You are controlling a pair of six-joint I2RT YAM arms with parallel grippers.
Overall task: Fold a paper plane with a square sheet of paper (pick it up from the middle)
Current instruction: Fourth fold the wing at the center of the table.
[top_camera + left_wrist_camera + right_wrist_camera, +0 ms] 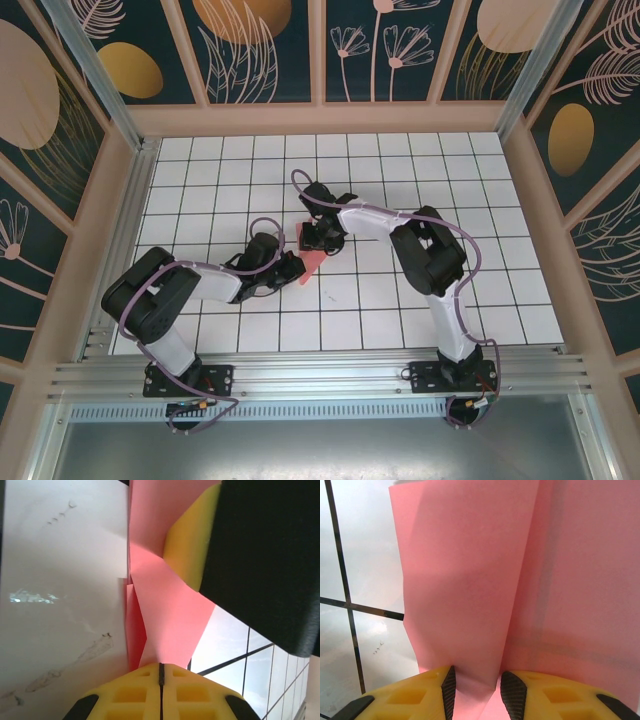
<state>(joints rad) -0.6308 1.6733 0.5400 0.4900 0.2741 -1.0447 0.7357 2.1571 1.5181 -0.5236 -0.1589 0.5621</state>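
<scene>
Probably a lab: aluminium frame (320, 375), printed walls (260, 50).

Overhead camera looks down from behind; wrist cameras (very close) share the folded paper (165, 615).

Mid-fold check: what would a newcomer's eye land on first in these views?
The folded salmon-pink paper at mid-table, the one bright thing on the white gridded table. Both arms meet over it: the left gripper is shut on one creased end. The right gripper straddles a fold of it with its jaws apart.
</scene>
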